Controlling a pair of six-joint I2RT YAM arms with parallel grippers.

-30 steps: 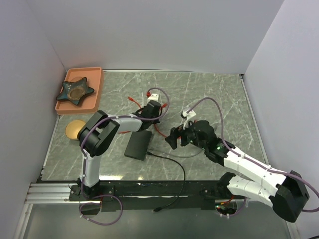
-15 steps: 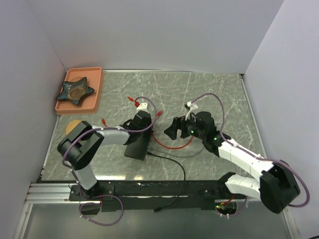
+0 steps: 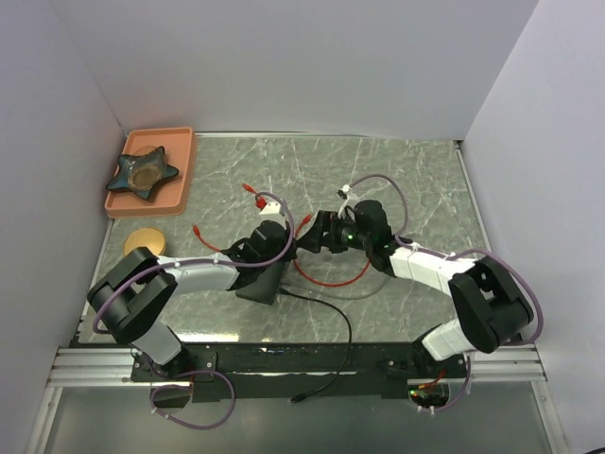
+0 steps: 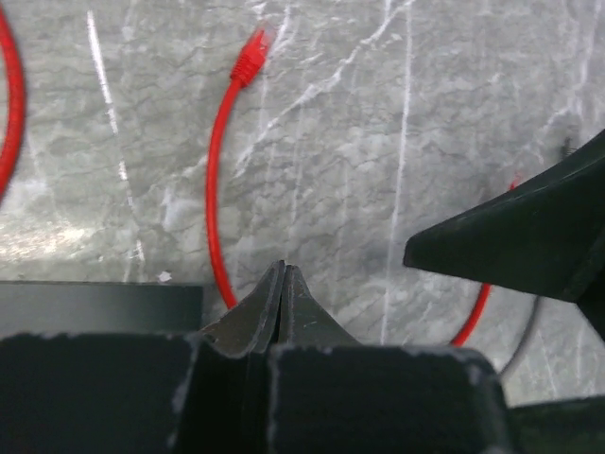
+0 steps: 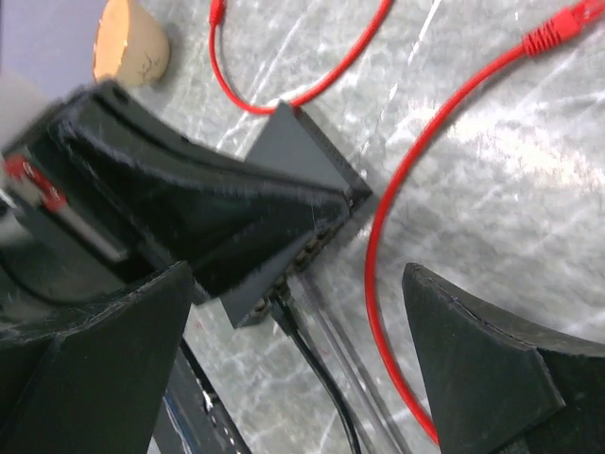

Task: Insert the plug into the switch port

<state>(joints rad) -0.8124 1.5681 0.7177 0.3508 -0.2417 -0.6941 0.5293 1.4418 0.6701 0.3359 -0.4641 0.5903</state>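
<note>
The switch is a flat black box (image 3: 257, 284) (image 5: 301, 144) (image 4: 95, 307); its switch port row (image 5: 326, 236) runs along one edge, with a black cable (image 5: 317, 374) plugged in. A red cable ends in a plug (image 4: 250, 59) (image 5: 565, 23) (image 3: 305, 219) lying loose on the marble, ahead of both grippers. My left gripper (image 3: 289, 248) (image 4: 284, 270) is shut on nothing and hangs over the box's far end. My right gripper (image 3: 311, 235) (image 5: 301, 276) faces it, open wide, with the red cable (image 5: 378, 236) passing between its fingers on the table.
An orange tray (image 3: 176, 184) holding a dark star dish (image 3: 142, 172) sits at the back left. An orange disc (image 3: 144, 243) (image 5: 132, 43) lies left of the box. More red plugs (image 3: 250, 189) (image 3: 196, 230) lie behind it. White walls enclose the table.
My left arm rose, bringing its shut gripper over the box. My right gripper swung down and left, close to the left gripper, staying open.
</note>
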